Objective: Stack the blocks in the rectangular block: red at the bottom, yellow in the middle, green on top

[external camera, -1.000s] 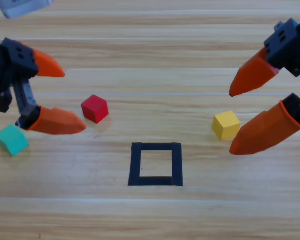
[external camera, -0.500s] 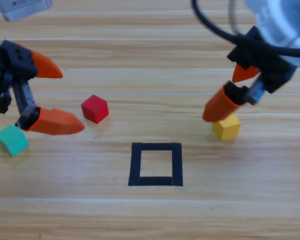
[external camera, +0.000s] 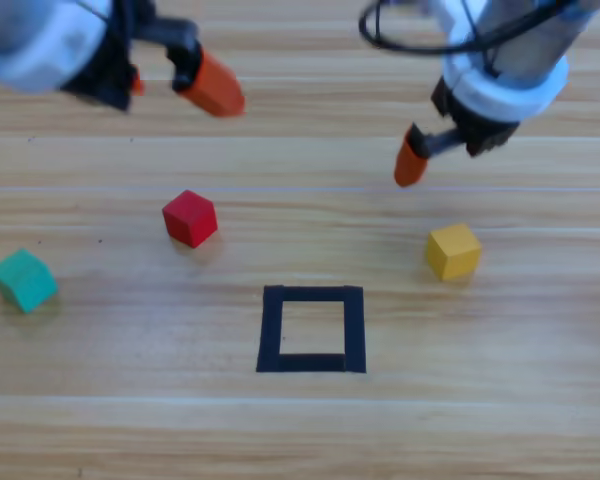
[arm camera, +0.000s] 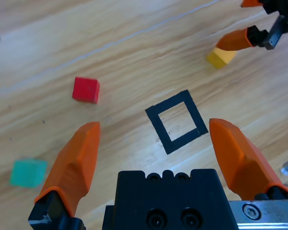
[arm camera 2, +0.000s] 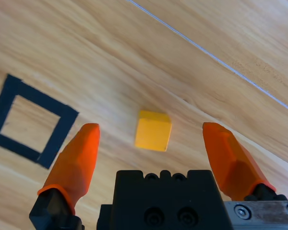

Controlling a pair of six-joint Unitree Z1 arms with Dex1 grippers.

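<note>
Red cube (external camera: pixel 190 217) on table (external camera: pixel 300 430), left of centre, up-left of tape square (external camera: pixel 311 329), apart from it. Same cube (arm camera: pixel 86 89) in left wrist view, beyond left jaw tip, not between jaws.

Yellow cube (external camera: pixel 453 251) on table right of square, a bit higher, not touching tape. In right wrist view, yellow cube (arm camera 2: pixel 153 130) ahead, centred between both jaws, clear of both; square (arm camera 2: pixel 31 120) off to left.

Green cube (external camera: pixel 24 280) near left edge, lower-left of red cube, well apart from square. In left wrist view, green cube (arm camera: pixel 29 173) outside left jaw.

Square bare inside, only wood showing. No cube stacked, all three flat on table, well apart from each other.

Left gripper (external camera: pixel 175 75) at top left, raised above table, one orange jaw plainly visible from above. In left wrist view, left gripper (arm camera: pixel 158 134) spread wide, holding nothing, square (arm camera: pixel 177 121) seen between jaws, far below.

Right gripper (external camera: pixel 430 150) at top right, above and up-left of yellow cube, not touching. In right wrist view, right gripper (arm camera 2: pixel 151 132) spread wide, nothing gripped. Also visible far off in left wrist view, top right corner, near yellow cube (arm camera: pixel 222 56).
</note>
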